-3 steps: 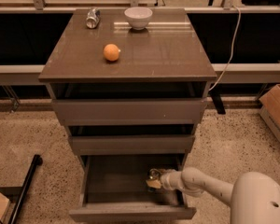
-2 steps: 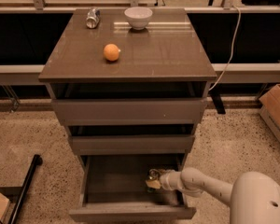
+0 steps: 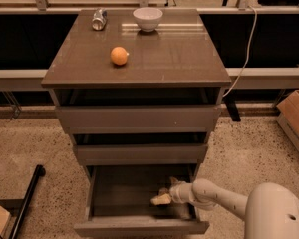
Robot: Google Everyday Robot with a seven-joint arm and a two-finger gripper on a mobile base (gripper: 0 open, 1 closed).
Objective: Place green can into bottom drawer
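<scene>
The bottom drawer [image 3: 139, 228] of the grey-brown cabinet is pulled out, and its dark inside shows. My gripper [image 3: 162, 199] is inside it, low over the drawer floor at the right of centre. The white arm [image 3: 214, 197] reaches in from the lower right. The green can does not show clearly. A dark shape lies just under and right of the gripper, and I cannot tell what it is.
On the cabinet top are an orange fruit [image 3: 119, 56], a white bowl [image 3: 147, 19] and a silver-grey can [image 3: 98, 19]. The two upper drawers are slightly open. A cardboard box [image 3: 296, 118] stands at the right. A black pole [image 3: 27, 195] lies on the floor at the left.
The gripper has opened, staying almost in place. Nothing on the cabinet top has moved.
</scene>
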